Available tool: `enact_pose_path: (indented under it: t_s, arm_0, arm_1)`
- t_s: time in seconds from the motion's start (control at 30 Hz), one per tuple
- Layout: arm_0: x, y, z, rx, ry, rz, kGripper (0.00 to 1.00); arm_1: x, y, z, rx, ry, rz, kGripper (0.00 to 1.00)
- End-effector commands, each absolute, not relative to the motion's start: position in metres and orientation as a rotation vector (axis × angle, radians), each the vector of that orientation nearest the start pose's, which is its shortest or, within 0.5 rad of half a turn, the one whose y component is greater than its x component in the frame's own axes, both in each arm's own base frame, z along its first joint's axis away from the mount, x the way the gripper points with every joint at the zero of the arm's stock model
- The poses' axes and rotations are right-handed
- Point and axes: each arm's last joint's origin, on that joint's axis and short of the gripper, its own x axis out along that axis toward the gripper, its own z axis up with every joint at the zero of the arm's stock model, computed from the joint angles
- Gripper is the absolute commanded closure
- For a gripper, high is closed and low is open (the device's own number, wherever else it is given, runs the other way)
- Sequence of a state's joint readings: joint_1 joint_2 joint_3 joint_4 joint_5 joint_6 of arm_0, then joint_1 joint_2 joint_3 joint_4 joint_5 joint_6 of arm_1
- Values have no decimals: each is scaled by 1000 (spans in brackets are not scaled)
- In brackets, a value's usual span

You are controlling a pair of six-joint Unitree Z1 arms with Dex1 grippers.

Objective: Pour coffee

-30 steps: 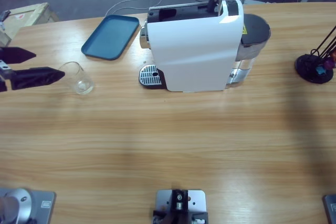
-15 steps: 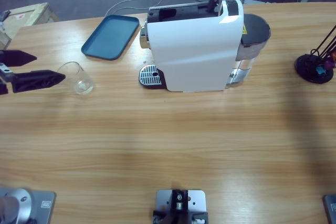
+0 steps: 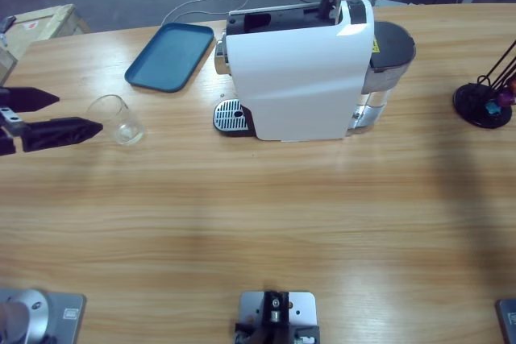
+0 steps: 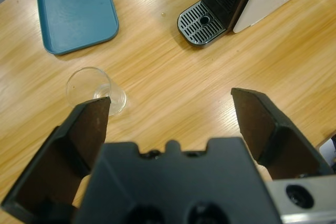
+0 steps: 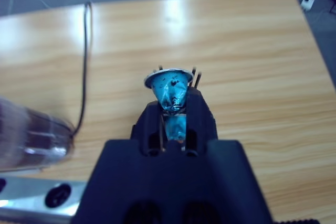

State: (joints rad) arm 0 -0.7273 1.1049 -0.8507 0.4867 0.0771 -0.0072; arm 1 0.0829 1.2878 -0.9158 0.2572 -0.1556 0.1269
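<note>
The left gripper's (image 3: 60, 114) black fingers stand spread in the high view, at the left edge of the wooden surface (image 3: 258, 215), just beside a small clear drinking glass (image 3: 117, 119); it is empty. A blue rectangular tray (image 3: 170, 55) and a white coffee machine (image 3: 300, 70) lie beyond.

In the left wrist view, the glass is off the left finger's tip, apart from it.

In the right wrist view, the right gripper (image 5: 173, 109) pinches a crumpled blue foil capsule (image 5: 172, 92).

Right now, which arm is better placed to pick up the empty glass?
Left. Its hand is open right beside the glass, while the right hand is shut on a blue capsule.
</note>
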Motion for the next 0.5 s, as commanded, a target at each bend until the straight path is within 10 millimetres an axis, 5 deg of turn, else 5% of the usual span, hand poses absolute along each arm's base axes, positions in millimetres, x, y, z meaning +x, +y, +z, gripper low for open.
enact_pose_path:
  t_s: [0.03,0.13,0.2,0.37,0.5]
  arm_0:
    - [108,-92,329,285,699,-618,9]
    - [106,-91,329,281,693,-617,9]
    - [105,-89,331,287,684,-608,9]
    - [100,-83,332,304,683,-596,7]
    - [84,-69,331,316,690,-607,9]
  arm_1:
    - [168,9,377,94,541,-100,1000]
    - [148,33,380,6,551,107,1000]
    - [147,69,379,-187,563,362,1000]
    - [169,160,385,-511,579,803,1000]
    - [198,236,396,-608,575,986,1000]
